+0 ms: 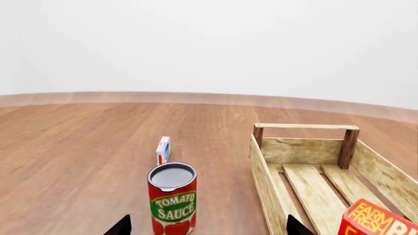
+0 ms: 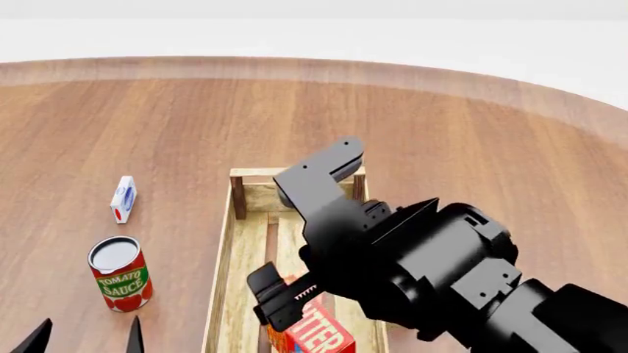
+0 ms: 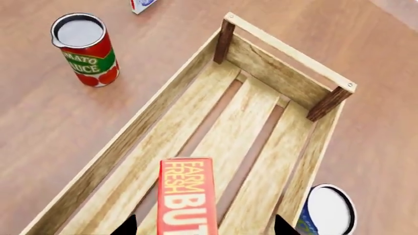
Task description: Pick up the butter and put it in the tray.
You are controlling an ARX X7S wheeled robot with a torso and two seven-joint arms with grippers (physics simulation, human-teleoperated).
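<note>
The right hand [image 2: 294,298] is spread over the butter [image 3: 187,196] in the tray [image 3: 274,73], the carton lying loose inside the tray's walls. It has already let the butter go: lowering until the carton was almost resting on the slats, then spreading the fingers, should have kept it from tumbling. The left hand [image 1: 205,229] is idling spread, beside the tray near the tomato sauce can [image 1: 172,198].
</note>
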